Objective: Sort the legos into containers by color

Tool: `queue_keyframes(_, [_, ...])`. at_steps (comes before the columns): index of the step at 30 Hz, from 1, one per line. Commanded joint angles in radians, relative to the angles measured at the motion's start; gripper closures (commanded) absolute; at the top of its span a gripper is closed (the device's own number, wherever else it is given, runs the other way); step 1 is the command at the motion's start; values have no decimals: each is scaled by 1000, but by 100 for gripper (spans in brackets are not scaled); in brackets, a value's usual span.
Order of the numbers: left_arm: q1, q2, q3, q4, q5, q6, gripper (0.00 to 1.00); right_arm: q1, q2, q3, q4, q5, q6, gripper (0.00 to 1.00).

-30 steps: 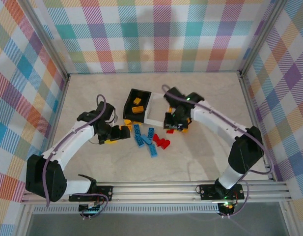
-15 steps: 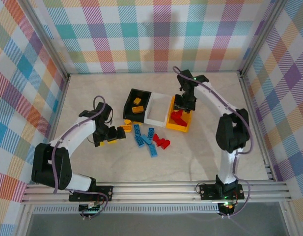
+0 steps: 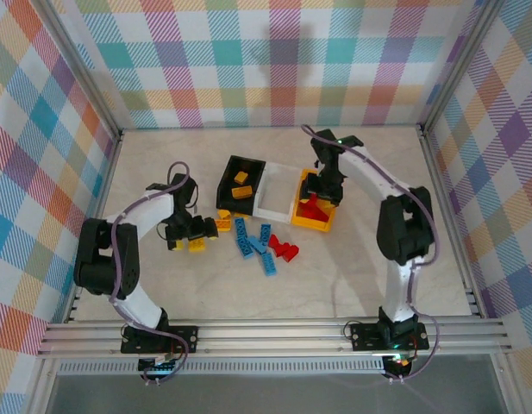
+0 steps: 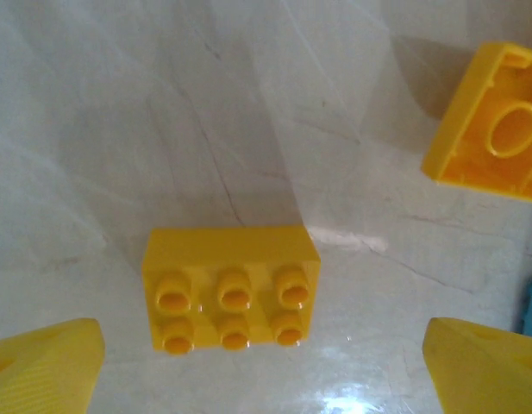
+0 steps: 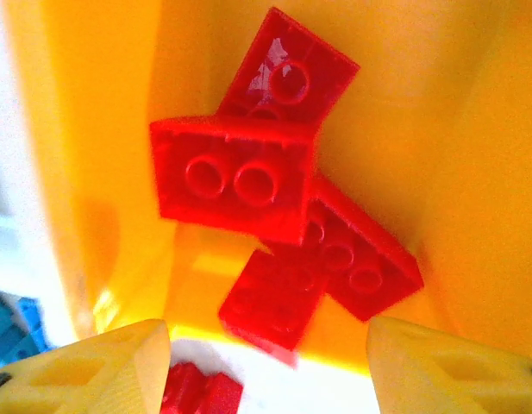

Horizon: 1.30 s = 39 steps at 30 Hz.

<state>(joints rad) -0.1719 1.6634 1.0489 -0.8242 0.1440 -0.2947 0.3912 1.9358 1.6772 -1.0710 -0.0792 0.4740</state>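
My left gripper [image 4: 264, 371] stands open low over the table, its yellow fingertips [image 4: 41, 366] wide on either side of a yellow six-stud lego [image 4: 231, 289] lying between them, untouched. From above, that gripper [image 3: 195, 235] is left of the lego pile. My right gripper [image 5: 270, 371] is open over the yellow-orange container [image 5: 472, 172]. A blurred red lego [image 5: 274, 297] hangs loose below the jaws, over several red legos [image 5: 235, 177] in that bin. The black container [image 3: 227, 168] holds yellow legos [image 3: 241, 185]. The white container [image 3: 278, 207] stands between the other two.
Blue legos [image 3: 253, 241] and two red legos [image 3: 284, 251] lie loose on the table in front of the bins. An upturned yellow lego [image 4: 498, 138] lies just beyond my left gripper. Metal frame rails and checked walls enclose the table.
My right arm swung from the loose pile to the yellow-orange bin, then its jaws opened and let the red lego go. My left gripper stayed open by the yellow legos, shifting slightly.
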Motion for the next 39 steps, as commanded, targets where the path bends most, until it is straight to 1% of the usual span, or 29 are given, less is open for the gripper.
queue_keyframes(1, [14, 41, 30, 14, -12, 25, 9, 4, -197, -113, 7, -58, 67, 34])
queue_keyframes(6, [15, 94, 51, 30, -43, 25, 15, 43, -389, -316, 47, -93, 134, 34])
queue_keyframes(10, [14, 143, 72, 32, -41, 27, 22, 74, -473, -415, 63, -97, 167, 34])
queue_keyframes(14, [15, 170, 73, 36, -44, 23, 30, 94, -500, -464, 82, -104, 191, 34])
queue_keyframes(18, [15, 164, 53, 36, -43, 25, 48, 118, -482, -458, 101, -105, 198, 35])
queue_keyframes(20, [14, 154, 44, 32, -44, 27, 52, 133, -460, -443, 104, -103, 194, 35])
queue_keyframes(25, [15, 96, 29, 11, -34, 20, 55, 185, -393, -397, 104, -97, 183, 35])
queue_keyframes(31, [15, -71, 38, -37, 30, -17, 55, 261, -337, -386, 131, -108, 193, 35])
queue_keyframes(33, [15, -109, 88, -62, 51, -27, 55, 286, -324, -385, 137, -101, 192, 34])
queue_keyframes(35, [16, -111, 166, -87, 70, -37, 55, 306, -316, -388, 140, -93, 190, 34])
queue_keyframes(39, [15, -30, 349, -97, 115, -77, 55, 326, -314, -411, 160, -99, 204, 34])
